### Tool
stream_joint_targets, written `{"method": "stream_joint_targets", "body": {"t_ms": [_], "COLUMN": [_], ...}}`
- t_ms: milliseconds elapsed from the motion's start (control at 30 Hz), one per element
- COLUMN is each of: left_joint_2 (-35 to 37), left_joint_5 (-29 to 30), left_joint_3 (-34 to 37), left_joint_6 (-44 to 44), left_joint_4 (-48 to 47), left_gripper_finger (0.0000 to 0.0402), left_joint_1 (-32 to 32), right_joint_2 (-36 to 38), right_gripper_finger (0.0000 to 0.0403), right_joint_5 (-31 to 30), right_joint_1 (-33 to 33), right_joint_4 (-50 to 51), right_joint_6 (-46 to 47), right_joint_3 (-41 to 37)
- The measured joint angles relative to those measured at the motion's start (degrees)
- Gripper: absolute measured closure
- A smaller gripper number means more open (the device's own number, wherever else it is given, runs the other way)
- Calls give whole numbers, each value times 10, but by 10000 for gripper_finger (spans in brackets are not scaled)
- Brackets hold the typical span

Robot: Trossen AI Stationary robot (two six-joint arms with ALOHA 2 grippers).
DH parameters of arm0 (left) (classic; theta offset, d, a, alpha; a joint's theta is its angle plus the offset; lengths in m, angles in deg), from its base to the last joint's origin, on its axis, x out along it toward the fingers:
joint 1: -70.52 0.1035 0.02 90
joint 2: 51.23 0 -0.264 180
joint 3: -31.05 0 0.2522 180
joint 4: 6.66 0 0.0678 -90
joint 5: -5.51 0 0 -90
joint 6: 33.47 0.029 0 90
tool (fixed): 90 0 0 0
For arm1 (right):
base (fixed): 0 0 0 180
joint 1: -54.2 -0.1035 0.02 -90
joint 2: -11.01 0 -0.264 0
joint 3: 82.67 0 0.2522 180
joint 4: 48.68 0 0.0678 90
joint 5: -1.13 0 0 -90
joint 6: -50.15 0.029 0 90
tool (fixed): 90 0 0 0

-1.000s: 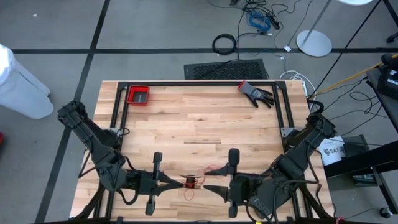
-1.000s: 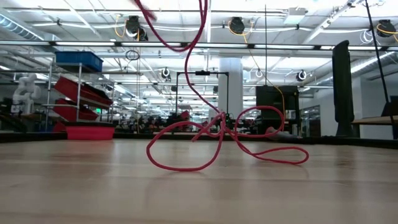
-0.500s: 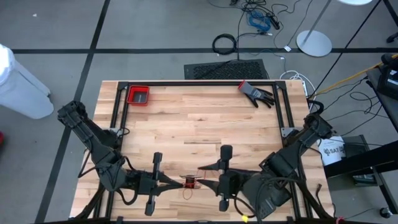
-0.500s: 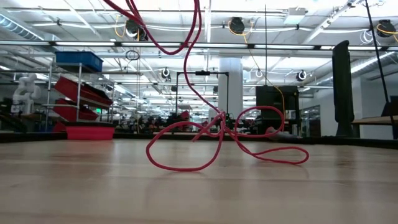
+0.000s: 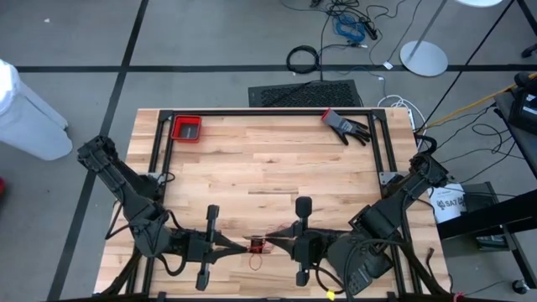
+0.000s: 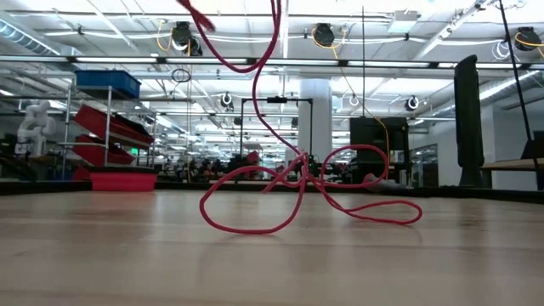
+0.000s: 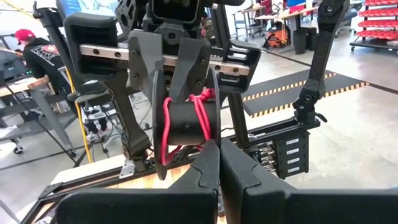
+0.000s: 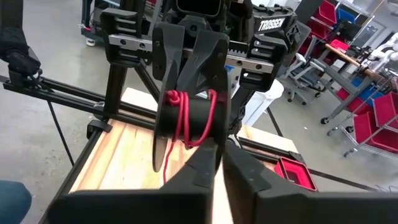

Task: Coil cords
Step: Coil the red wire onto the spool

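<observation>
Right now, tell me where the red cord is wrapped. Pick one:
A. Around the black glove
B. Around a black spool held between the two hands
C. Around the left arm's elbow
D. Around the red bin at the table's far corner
B: the red cord winds round the black spool, held between the left hand and the right hand; its loose end trails on the table.

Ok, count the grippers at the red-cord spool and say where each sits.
2. The left gripper holds the spool from the left arm's side, near the table's front edge. The right gripper meets it from the opposite side. None appears hidden.
</observation>
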Motion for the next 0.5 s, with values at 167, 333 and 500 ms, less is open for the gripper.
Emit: {"method": "stream_joint_targets", "body": {"t_ms": [167, 333, 500], "left_joint_2": [0, 0, 0], "left_joint_5": [20, 38, 77], "left_joint_3": [0, 0, 0], "left_joint_6": [-4, -27, -45], "left_joint_4": [1, 1, 5], "left_gripper_finger": [396, 347, 262], "left_joint_1": [0, 0, 0], "right_joint_2": [0, 0, 0], "right_gripper_finger": [401, 402, 403], "right_joint_5": [-5, -8, -29], "right_joint_1": [0, 0, -1], "right_joint_4": [0, 4, 24], "right_joint_6": [0, -2, -2], "right_joint_3": [0, 0, 0]}}
